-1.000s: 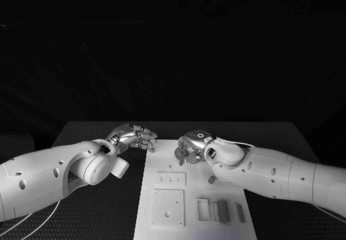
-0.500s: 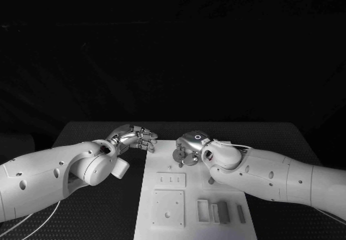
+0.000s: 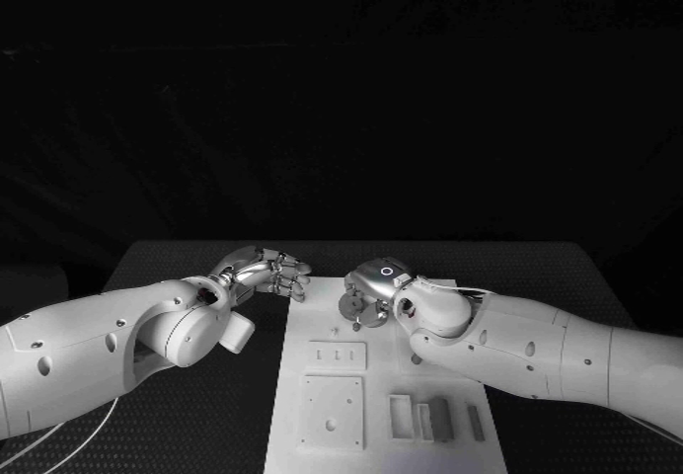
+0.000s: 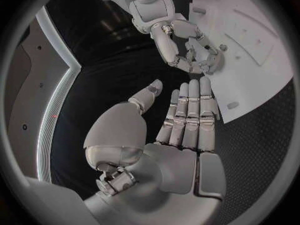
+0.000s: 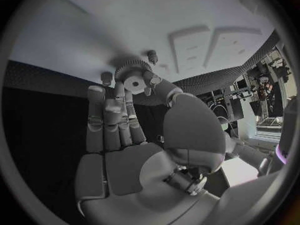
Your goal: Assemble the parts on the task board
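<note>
One gear (image 5: 132, 76) pinched in right hand (image 3: 376, 290); left hand (image 3: 266, 272) empty, fingers straight, over one task board (image 3: 325, 420)

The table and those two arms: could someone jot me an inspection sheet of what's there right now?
Surface: black textured table, white flat task board in its middle.
Job's things: small grey toothed gear wheel pinched in the right hand; grey bars lying at the board's near end; short pegs standing on the board.
Clutter: nothing seen.
Hands: silver left hand by the board's left edge, fingers straight, holding nothing.
Cables: thin white cable under the left arm.
Surroundings: dark backdrop.
</note>
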You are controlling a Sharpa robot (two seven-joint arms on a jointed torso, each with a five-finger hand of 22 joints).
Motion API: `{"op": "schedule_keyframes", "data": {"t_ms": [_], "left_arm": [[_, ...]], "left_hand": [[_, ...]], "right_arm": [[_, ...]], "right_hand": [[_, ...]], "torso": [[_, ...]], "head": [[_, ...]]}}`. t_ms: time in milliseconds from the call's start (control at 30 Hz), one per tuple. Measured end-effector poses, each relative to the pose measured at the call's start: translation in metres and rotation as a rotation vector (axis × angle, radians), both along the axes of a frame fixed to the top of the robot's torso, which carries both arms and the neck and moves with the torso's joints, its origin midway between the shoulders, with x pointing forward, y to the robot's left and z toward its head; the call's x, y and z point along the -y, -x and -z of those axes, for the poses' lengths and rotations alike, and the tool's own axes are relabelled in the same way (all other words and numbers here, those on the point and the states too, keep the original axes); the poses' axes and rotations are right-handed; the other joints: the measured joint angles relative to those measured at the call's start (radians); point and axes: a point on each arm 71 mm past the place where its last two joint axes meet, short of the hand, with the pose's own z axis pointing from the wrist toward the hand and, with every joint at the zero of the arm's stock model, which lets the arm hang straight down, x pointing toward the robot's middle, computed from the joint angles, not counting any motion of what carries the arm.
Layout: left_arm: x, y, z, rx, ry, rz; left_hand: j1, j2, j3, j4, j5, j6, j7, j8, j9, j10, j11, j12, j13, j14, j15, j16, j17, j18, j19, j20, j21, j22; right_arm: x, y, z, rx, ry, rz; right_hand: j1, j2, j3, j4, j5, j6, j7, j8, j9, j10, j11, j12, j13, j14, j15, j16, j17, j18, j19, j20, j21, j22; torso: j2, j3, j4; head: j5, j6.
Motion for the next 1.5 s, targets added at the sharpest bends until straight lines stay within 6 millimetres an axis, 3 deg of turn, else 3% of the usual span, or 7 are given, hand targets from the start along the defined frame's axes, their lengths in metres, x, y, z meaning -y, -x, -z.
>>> {"op": "schedule_keyframes", "data": {"t_ms": [533,933,1500], "left_arm": [[-0.001,0.0,0.0,0.0,0.0,-0.001],[-0.001,0.0,0.0,0.0,-0.001,-0.002],[-0.001,0.0,0.0,-0.001,-0.001,-0.002]], "left_hand": [[0.0,0.0,0.0,0.0,0.0,0.0,0.0,0.0,0.0,0.0,0.0,0.0,0.001,0.0,0.0,0.0,0.001,-0.002,0.0,0.0,-0.004,0.001],[0.0,0.0,0.0,0.0,0.0,0.0,0.0,0.0,0.0,0.0,0.0,0.0,0.001,0.0,0.0,0.0,0.002,-0.007,0.0,0.0,-0.004,0.001],[0.0,0.0,0.0,0.0,0.0,0.0,0.0,0.0,0.0,0.0,0.0,-0.004,0.001,0.0,0.0,-0.004,0.003,-0.007,0.0,0.0,-0.004,0.001]], "right_arm": [[-0.009,0.007,-0.001,0.051,0.034,0.001],[-0.015,0.011,-0.003,0.106,0.069,0.006],[-0.009,0.006,-0.003,0.129,0.096,0.045]], "right_hand": [[-0.011,-0.034,-0.003,0.019,-0.003,0.023,-0.008,0.001,0.016,0.078,-0.01,-0.002,0.03,0.005,-0.016,-0.004,0.009,0.0,0.006,-0.004,0.0,0.0],[-0.018,-0.04,-0.003,0.033,-0.003,0.032,-0.013,0.001,0.022,0.091,-0.016,-0.002,0.042,0.005,-0.022,-0.008,0.013,0.0,0.01,-0.008,0.004,0.0],[-0.018,-0.04,0.0,0.036,-0.003,0.038,-0.014,0.001,0.022,0.091,-0.016,-0.002,0.046,0.008,-0.025,-0.008,0.013,0.001,0.01,-0.008,0.004,0.0]], "torso": [[0.0,0.0004,-0.0005],[0.0,0.0006,-0.0005],[0.0,0.0,0.0003]], "head": [[-0.002,-0.001],[-0.003,0.002],[-0.003,0.001]]}}
